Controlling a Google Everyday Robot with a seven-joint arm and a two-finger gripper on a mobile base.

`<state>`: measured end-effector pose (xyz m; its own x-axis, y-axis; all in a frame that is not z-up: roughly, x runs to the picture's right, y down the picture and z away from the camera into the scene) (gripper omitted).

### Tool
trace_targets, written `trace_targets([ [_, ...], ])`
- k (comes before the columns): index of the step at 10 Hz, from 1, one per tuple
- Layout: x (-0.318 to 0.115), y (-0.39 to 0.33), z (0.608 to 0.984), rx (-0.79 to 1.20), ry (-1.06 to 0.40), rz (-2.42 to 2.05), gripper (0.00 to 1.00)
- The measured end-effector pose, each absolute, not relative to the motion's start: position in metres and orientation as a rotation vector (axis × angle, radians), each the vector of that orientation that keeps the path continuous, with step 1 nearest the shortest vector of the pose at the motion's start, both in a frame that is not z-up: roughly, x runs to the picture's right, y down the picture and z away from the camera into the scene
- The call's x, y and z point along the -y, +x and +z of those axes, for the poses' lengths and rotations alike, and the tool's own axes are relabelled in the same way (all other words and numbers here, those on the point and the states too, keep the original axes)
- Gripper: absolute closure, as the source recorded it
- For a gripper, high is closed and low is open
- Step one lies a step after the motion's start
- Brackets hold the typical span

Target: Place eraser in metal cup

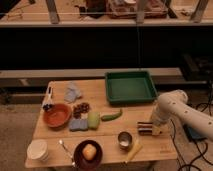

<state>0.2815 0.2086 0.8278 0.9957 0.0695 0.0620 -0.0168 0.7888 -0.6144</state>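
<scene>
The eraser [143,128], a small dark striped block, lies on the wooden table [107,152] near its right edge. My gripper [150,129] comes down from the white arm on the right and is shut on the eraser's right end, low at table height. The metal cup [124,139], small and shiny, stands upright just to the front left of the eraser, a short gap away, with its pale inside showing.
A green tray [130,86] lies at the back right. An orange bowl [56,115], a blue-grey sponge [78,124], a green pad [93,120] and a green pepper [111,116] fill the middle. In front are a dark red bowl [88,152], a white bowl [38,149] and a yellow stick [132,150].
</scene>
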Motion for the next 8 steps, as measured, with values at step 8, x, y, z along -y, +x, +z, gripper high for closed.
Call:
trace_targets([
  [8, -0.145, 0.268, 0.780, 0.137, -0.639, 0.023, 1.00],
])
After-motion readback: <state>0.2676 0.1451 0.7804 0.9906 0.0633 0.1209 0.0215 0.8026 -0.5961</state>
